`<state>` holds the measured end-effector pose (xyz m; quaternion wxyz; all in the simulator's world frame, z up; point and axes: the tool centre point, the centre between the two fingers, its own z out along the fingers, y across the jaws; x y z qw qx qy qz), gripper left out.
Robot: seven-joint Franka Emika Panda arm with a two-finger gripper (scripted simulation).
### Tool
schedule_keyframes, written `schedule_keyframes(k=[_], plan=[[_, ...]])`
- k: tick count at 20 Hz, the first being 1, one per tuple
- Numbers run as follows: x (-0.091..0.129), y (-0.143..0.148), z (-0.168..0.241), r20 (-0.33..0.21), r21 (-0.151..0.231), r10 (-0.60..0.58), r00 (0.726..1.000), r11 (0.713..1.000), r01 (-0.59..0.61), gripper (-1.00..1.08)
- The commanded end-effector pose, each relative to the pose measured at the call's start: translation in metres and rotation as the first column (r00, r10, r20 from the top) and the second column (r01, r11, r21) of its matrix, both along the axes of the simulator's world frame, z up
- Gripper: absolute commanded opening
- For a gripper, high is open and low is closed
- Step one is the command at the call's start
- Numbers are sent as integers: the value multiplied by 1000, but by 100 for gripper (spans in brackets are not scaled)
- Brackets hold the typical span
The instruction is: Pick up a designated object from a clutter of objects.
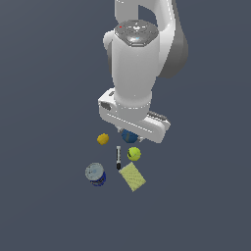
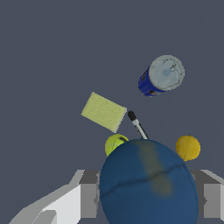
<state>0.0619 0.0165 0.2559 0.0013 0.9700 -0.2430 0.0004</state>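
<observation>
The designated object, a small dark blue ball (image 2: 148, 183) with a faint yellow-orange mark, fills the space between my gripper's (image 2: 148, 197) two fingers. The grey fingers (image 2: 89, 194) press against it from both sides, so the gripper is shut on it. In the exterior view the blue ball (image 1: 129, 137) peeks out just under the white hand (image 1: 135, 117), between the fingertips. The rest of the clutter lies close by: an orange-yellow ball (image 1: 103, 139), a yellow-green tennis ball (image 1: 134, 154), a black-white marker (image 1: 118, 158), a pale yellow sponge (image 1: 132, 177) and a blue can (image 1: 95, 174).
In the wrist view the tennis ball (image 2: 114, 143), marker (image 2: 137, 125) and orange-yellow ball (image 2: 187, 147) sit just beyond the blue ball. The sponge (image 2: 103, 112) and can (image 2: 161, 75) lie farther off. The floor is plain dark grey.
</observation>
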Motion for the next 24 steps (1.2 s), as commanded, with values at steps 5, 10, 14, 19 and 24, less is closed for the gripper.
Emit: schedule_keyframes(k=[5,10,14,19,24], plan=[[19,32,60,0,0,0,1000,1000,0,-100],[31,52,96,0,1,0,1000,1000,0,-100],[40,65,121,0,2,0,1000,1000,0,-100],[50,80,148,0,2,0,1000,1000,0,-100],[59,91,169,0,2,0,1000,1000,0,-100]])
